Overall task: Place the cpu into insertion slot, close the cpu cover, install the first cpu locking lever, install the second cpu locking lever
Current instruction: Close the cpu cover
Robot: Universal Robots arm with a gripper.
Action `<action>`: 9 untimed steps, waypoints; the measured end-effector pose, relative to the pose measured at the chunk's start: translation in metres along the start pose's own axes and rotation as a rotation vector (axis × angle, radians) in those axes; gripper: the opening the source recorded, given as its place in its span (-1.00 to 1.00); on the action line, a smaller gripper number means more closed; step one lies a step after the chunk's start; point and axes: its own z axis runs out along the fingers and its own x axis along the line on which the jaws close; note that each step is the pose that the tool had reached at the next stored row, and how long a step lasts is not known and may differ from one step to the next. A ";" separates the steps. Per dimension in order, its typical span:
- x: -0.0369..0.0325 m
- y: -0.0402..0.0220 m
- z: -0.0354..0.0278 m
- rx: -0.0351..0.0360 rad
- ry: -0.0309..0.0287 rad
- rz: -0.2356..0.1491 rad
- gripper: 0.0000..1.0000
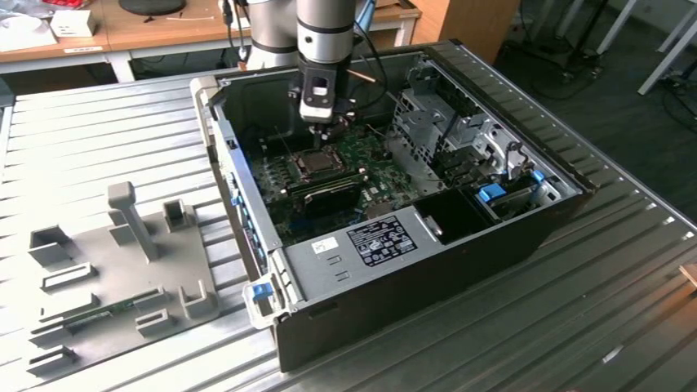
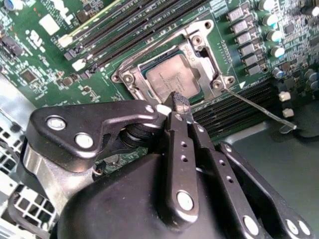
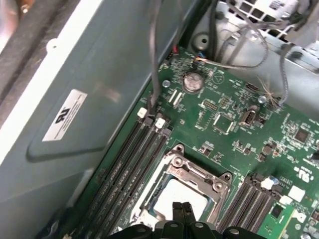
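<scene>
- Far on the exterior view's left I see a grey fixture plate (image 1: 104, 282) on the ribbed table (image 1: 610, 310), well apart from the work.
- In the middle stands the open computer case (image 1: 436, 294). The gripper (image 1: 318, 122) hangs inside it, just above the insertion slot (image 2: 124, 78).
- Its fingertips (image 3: 175, 208) are pressed together with nothing between them.
- The cpu (image 2: 172, 79) sits flat in the slot, just beyond those fingertips. The cpu cover (image 2: 202, 52) lies down around it.
- A thin locking lever (image 2: 259, 107) slants away from a socket corner across the memory slots (image 2: 234, 107). I judge it unlatched. It is near the fingertips, off to one side.
- For writing, there is a sticker (image 1: 381, 239) at the exterior view's lower middle, a label (image 3: 65, 114) on the case wall, and faint print on the cpu. I leave all of it unread.
</scene>
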 end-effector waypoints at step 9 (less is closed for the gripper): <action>0.0004 -0.0007 0.0000 0.0019 0.0031 -0.100 -0.80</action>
